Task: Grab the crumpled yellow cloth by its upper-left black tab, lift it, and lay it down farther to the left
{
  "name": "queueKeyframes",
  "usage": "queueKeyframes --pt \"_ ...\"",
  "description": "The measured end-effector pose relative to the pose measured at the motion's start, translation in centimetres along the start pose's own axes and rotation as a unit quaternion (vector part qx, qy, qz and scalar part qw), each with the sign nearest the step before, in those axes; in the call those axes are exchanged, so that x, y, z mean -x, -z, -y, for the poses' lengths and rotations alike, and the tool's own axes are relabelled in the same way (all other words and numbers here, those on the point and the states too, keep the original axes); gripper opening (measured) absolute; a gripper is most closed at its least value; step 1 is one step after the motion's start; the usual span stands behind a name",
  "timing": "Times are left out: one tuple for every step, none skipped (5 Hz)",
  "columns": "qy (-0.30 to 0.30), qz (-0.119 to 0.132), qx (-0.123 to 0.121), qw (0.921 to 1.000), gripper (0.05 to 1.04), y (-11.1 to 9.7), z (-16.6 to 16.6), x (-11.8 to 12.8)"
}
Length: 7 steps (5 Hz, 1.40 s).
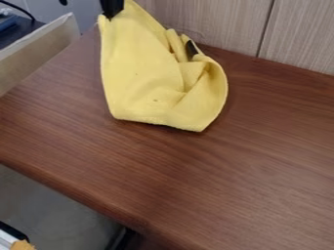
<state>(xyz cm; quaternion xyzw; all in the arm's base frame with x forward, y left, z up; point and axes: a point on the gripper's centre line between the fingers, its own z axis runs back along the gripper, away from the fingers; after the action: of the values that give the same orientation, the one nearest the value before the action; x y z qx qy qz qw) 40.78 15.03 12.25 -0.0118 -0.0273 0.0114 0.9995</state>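
- The black gripper (112,8) is at the top edge of the frame, left of center, and its lower end meets the tall left peak of the yellow cloth (140,73).
- How its jaws stand, wide, narrow or closed on the fabric, I cannot tell.
- The cloth is in the upper left and upper middle of the frame, over the brown wooden tabletop (215,190). It stands high at the left and slopes down to the right, where it bends into loose, overlapping folds.
- Its bottom edge runs nearly straight, then comes to 1 blunt corner at the lower right; 2 small dark specks mark its front.
- 1 small black piece (190,50) shows among the upper right folds; what it is, I cannot tell.
- Behind the table, 1 pale wood-grain panel (215,22) spans the upper right, with 1 dark seam (265,29) running down it.
- At the left edge, 1 cream board (39,53) slants beside the table; beyond it, in the upper left corner, are 1 blue object (8,23) and 1 black cable (18,8).
- In the lower left corner, 1 orange-tan piece (22,245) is next to a black and white object (7,238).
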Motion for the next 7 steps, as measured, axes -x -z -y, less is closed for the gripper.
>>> queueKeyframes --pt "-0.03 -0.01 0.006 0.9995 0.068 2.9 -0.6 1.1" --pt "-0.039 -0.021 0.009 0.999 0.085 5.3 -0.3 2.0" --pt "-0.042 -0.028 0.004 0.9987 0.258 6.2 0.1 2.3" --pt "-0.046 -0.041 -0.001 0.9981 0.502 6.0 0.2 2.6" --pt "-0.049 -0.052 -0.011 0.9974 0.828 5.9 -0.1 3.0" --pt "-0.044 -0.052 -0.022 0.9974 1.003 5.5 -0.1 2.8" --pt "-0.035 -0.045 -0.031 0.9979 1.001 4.1 0.3 2.6"
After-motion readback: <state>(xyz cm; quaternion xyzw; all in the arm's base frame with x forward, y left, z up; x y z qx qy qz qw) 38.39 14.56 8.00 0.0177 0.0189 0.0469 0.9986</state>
